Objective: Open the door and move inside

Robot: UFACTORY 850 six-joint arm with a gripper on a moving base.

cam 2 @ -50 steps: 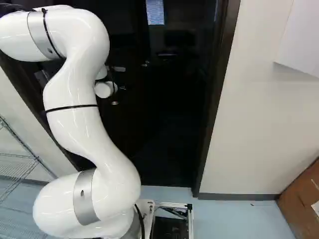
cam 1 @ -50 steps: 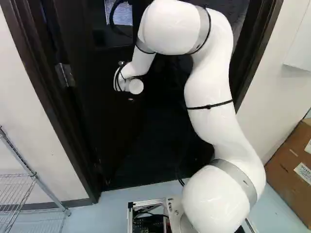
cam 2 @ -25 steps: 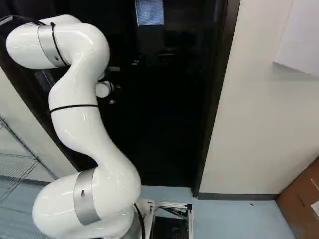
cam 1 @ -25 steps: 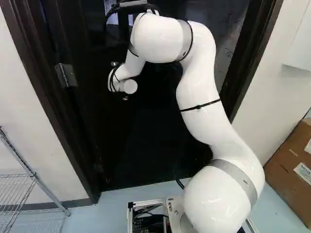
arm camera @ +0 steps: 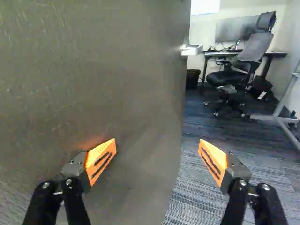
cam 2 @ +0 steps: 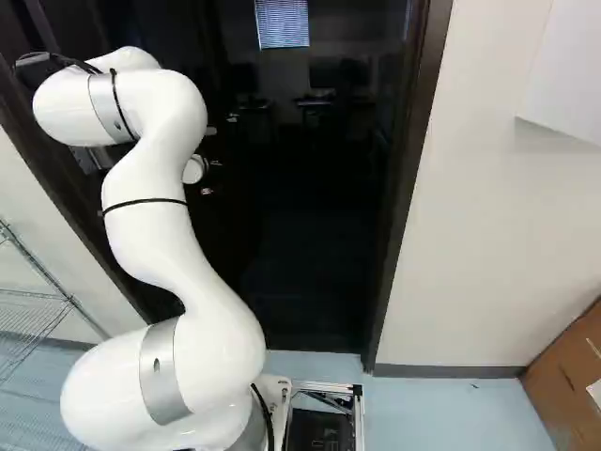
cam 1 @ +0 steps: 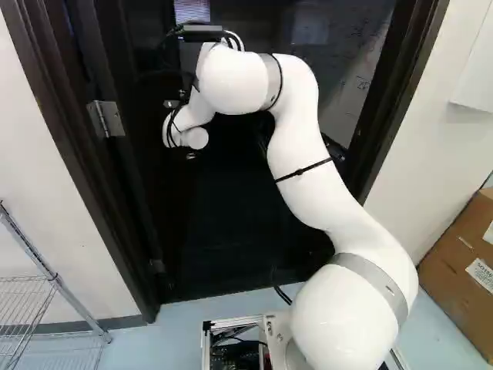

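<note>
Striped carpet [arm camera: 201, 206] beyond the doorway, an office chair [arm camera: 229, 77] farther in; paler floor [cam 1: 146, 347] on the near side, about the base [cam 2: 319, 432]. Door [arm camera: 117, 70] ajar, hung from the hinge [cam 1: 105, 119] at the left of the left base view, with its free edge and a metal fitting [arm camera: 191, 50] ahead of the pincer [arm camera: 157, 143]. Pincer spread wide, nothing clamped: one side close before the door's face, the other out past the edge, over carpet. Touching the door or just short of it, impossible to tell.

Probably at the pushing stage, with the drive inside to come. Main danger: a swing back against the arm [cam 1: 304, 162], for want of any grip, especially with a closer fitted. Also a slip off the free edge into the gap, from pushing too near it. During the drive, perhaps a scrape along the door frame [cam 2: 406, 225], from a crooked approach or too narrow an opening. Watch the loose cable [cam 2: 268, 413] by the arm's foot too: liable to snag. Best to keep steady pressure on the door while rolling through.
</note>
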